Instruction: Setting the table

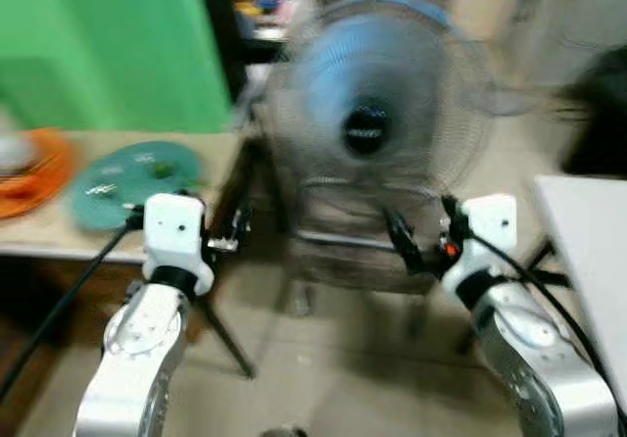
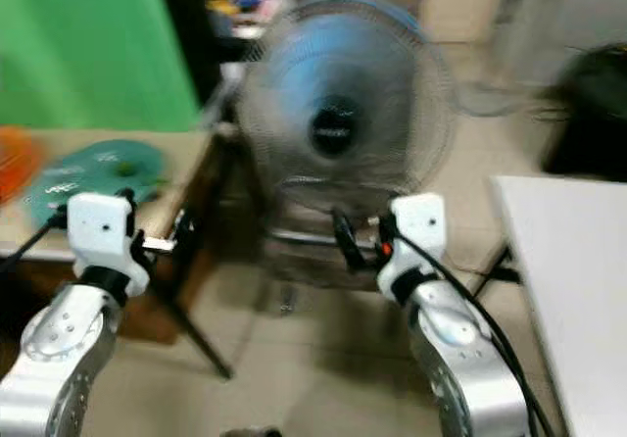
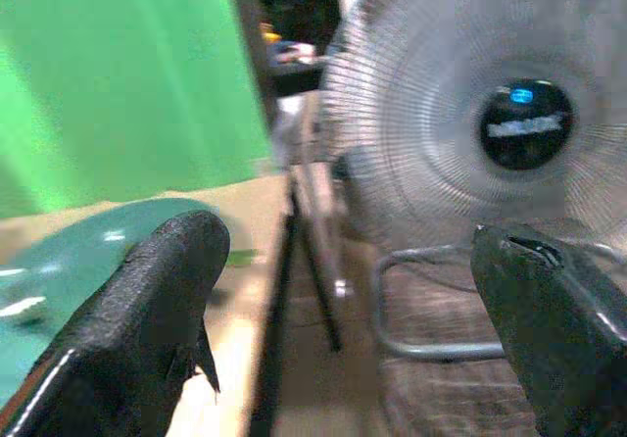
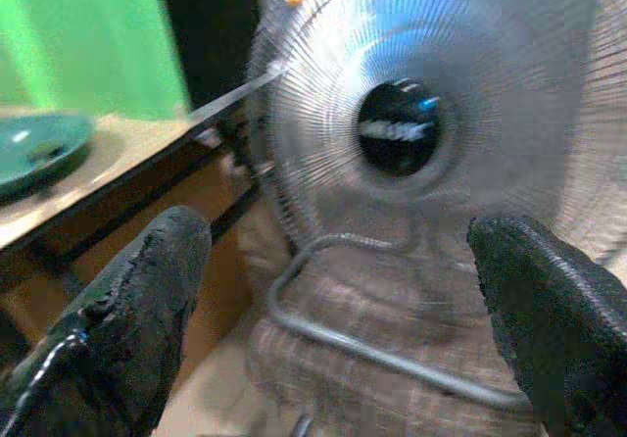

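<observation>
Tan table (image 1: 39, 233) bears one teal plate (image 1: 132, 179).

A blurred room is showing a large round fan (image 1: 377, 114) with blue blades standing on a pale tiled floor (image 1: 333, 378) in the middle. A bright green wall (image 1: 108, 45) is filling the far left behind a tan desk (image 1: 49, 226). A white desk (image 1: 588, 251) is sitting at the right.

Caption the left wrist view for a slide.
Open left hand faces a floor fan, green plate on the table beside.
</observation>
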